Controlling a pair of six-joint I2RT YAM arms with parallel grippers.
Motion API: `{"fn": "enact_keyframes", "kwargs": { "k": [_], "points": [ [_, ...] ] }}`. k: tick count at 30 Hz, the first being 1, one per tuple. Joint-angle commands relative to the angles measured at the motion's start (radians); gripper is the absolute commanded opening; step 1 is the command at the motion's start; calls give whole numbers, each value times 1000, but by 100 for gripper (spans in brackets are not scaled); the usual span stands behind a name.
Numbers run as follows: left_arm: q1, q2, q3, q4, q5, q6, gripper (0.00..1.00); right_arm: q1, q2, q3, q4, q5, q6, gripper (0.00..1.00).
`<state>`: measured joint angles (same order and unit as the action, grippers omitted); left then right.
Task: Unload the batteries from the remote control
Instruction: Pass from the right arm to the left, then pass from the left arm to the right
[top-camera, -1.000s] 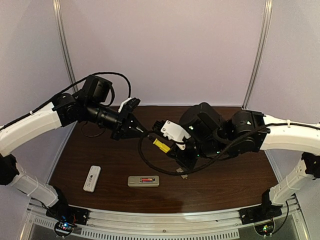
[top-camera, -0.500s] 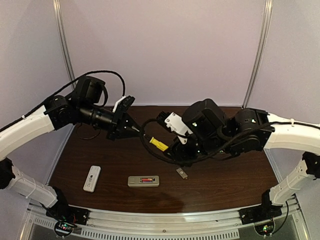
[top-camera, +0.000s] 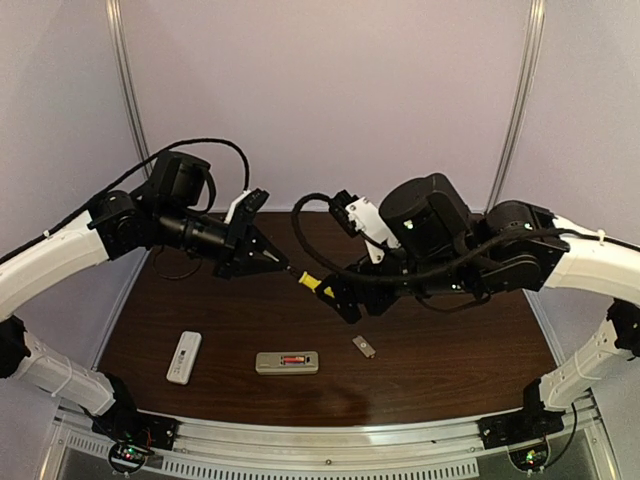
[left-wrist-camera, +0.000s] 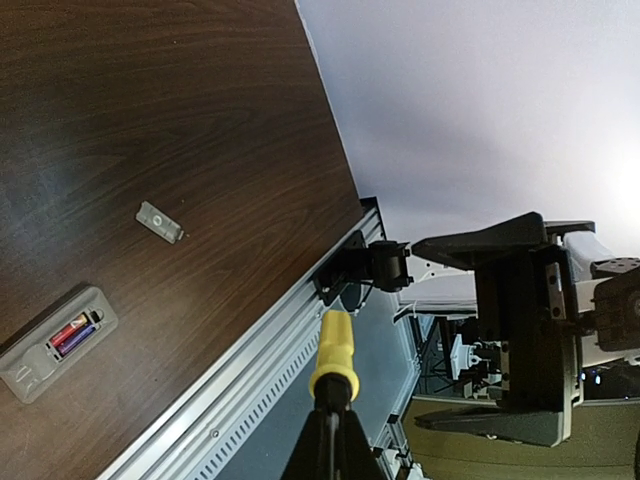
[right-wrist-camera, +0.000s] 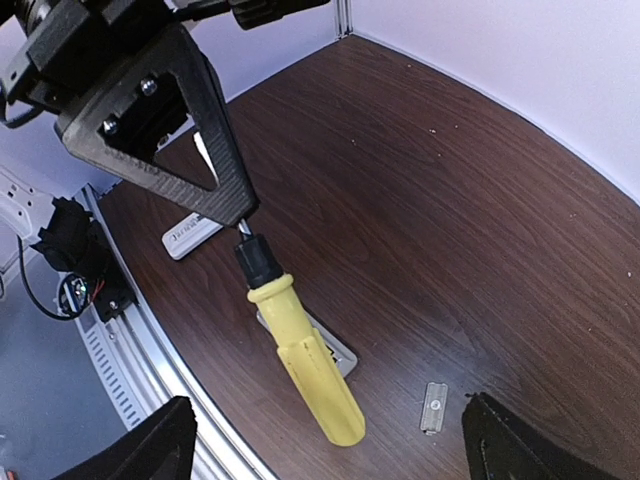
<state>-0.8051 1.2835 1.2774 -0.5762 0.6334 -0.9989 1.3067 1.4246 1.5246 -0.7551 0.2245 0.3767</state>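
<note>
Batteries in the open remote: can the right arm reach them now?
Probably yes. The right gripper is open and empty, the batteries lie uncovered in the remote with the cover plate off to one side, and the left gripper holds the screwdriver up clear of them.

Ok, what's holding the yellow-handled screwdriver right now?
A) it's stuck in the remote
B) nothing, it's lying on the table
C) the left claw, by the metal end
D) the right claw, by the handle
C: the left claw is shut on the metal end of the screwdriver, its handle free above the table, while the right claw stands wide open, not touching it.
</note>
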Motion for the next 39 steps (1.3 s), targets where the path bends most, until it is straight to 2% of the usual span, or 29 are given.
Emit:
{"fn": "enact_keyframes", "kwargs": {
  "k": [1, 9, 14, 25, 39],
  "points": [
    [3, 4, 40, 59, -28, 38, 0, -4, -11, 54, -39, 19, 120, 94],
    [3, 53, 122, 98, -37, 75, 0, -43, -16, 101, -20, 6, 228, 95],
    [3, 83, 172, 123, -36, 86, 0, -99, -48, 75, 2, -38, 307, 95],
    [11, 96, 189, 204, -45, 91, 0, -264, -227, -168, 263, -271, 460, 95],
    [72, 111, 222, 360, 43, 54, 0, -304, -215, -182, 415, -411, 505, 96]
  ]
}}
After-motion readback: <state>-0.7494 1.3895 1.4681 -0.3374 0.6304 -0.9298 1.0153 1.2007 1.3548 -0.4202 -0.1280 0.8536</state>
